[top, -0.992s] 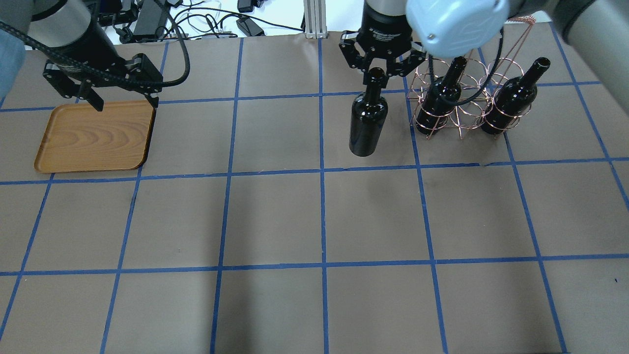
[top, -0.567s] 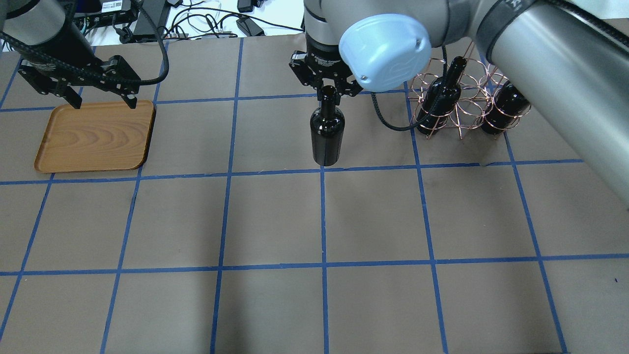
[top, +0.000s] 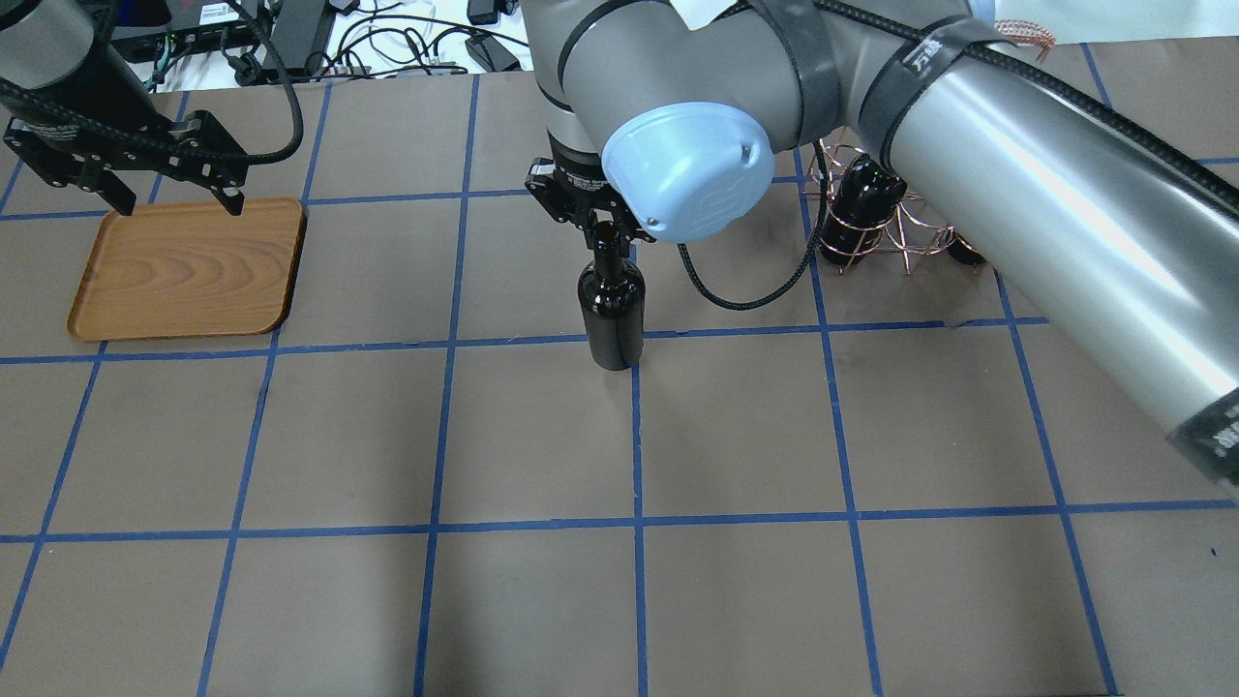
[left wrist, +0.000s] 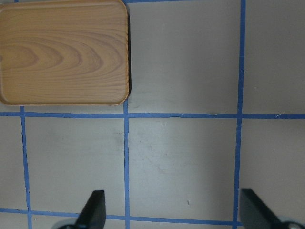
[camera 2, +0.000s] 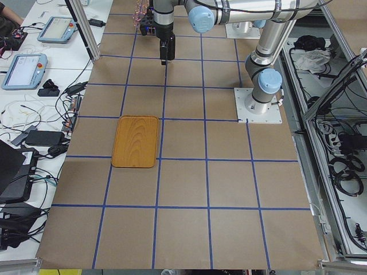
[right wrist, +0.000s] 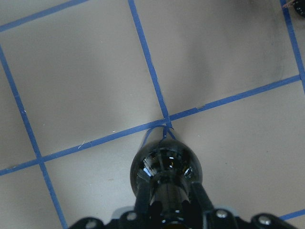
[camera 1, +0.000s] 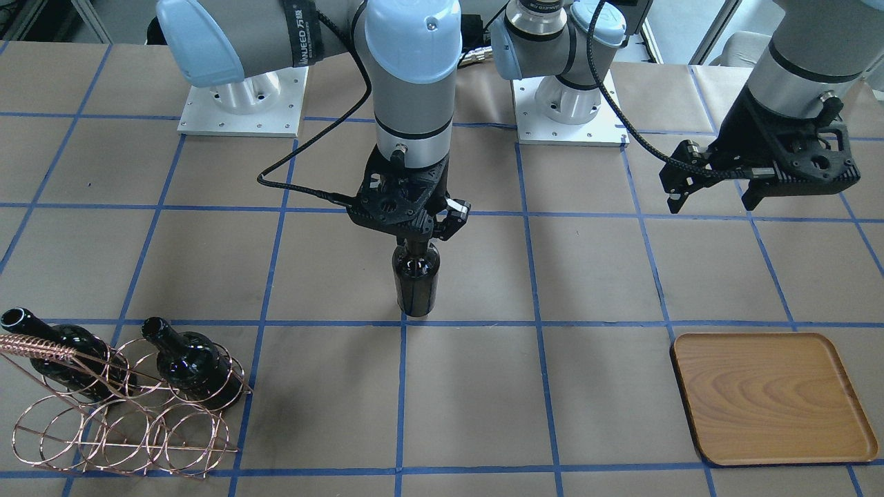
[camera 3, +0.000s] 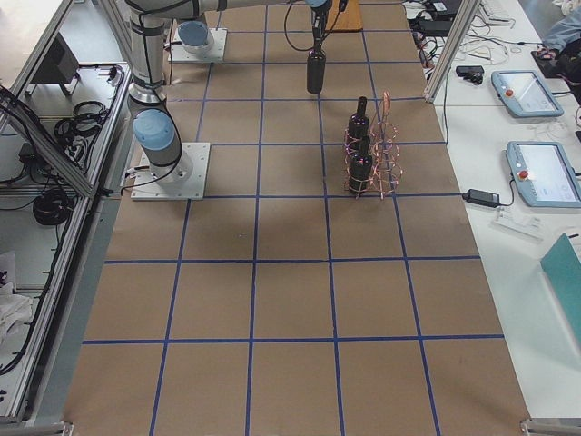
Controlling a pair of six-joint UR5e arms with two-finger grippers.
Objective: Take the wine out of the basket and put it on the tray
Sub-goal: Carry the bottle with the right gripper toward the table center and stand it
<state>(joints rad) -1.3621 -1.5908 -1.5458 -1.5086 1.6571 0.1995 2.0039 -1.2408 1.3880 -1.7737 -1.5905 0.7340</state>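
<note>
My right gripper point(top: 597, 221) is shut on the neck of a black wine bottle point(top: 612, 315) and holds it upright over a blue tape crossing near the table's middle. It also shows in the front view point(camera 1: 416, 283) and the right wrist view point(right wrist: 167, 164). The copper wire basket point(camera 1: 124, 424) holds two more black bottles point(camera 1: 190, 362); my right arm partly hides the basket point(top: 900, 237) in the overhead view. The wooden tray point(top: 184, 271) is bare. My left gripper point(top: 174, 198) is open and empty above the table by the tray's near edge.
Brown paper with a blue tape grid point(top: 639, 528) covers the table. Cables and devices point(top: 290, 39) lie beyond its far edge. The two arm bases point(camera 1: 566, 103) stand on the robot's side.
My right gripper has carried the bottle left, away from the basket, toward the table's middle. My left gripper has shifted left along the tray's near edge, still open.
</note>
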